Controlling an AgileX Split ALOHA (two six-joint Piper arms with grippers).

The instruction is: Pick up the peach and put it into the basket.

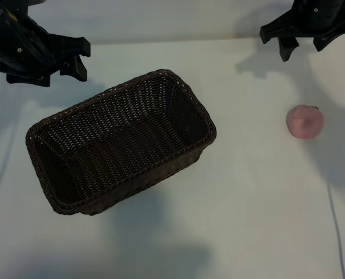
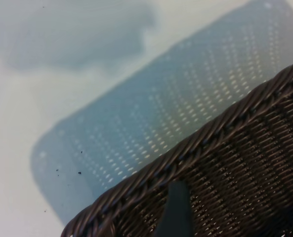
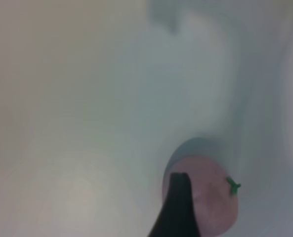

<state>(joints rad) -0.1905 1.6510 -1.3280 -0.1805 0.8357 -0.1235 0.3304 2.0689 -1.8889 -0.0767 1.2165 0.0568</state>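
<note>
White tabletop (image 1: 248, 203), smooth and matte, spreads under both my arms with soft shadows across it. From the exterior view, my left gripper (image 1: 73, 55) hangs at the far left corner with jaws spread and holding nothing; just beyond its fingertips sits the large rectangular dark brown woven wicker basket (image 1: 73, 200), set at a slant, empty, its braided rim thick and its deep sides sloping inward. My right gripper (image 1: 303, 46) hangs at the far right edge, jaws likewise apart and empty. The small round pink peach (image 1: 305, 121), matte-skinned with a shallow dimple, lies on the bare table below and a little outward of those right jaws, well apart from the basket.

My left wrist view shows the basket (image 2: 200, 148) rim close beneath one dark fingertip (image 2: 176, 212), with the weave throwing a dotted shadow on the table.

My right wrist view shows the peach (image 3: 210, 197) just past one dark fingertip (image 3: 178, 207), a tiny green stem on its side.

I judge the reach has not begun. The fruit is round and soft: if I come down off-centre, a finger could nudge it and send it rolling; squeezing hard could bruise it. Carrying low, I could catch the basket's raised rim.
</note>
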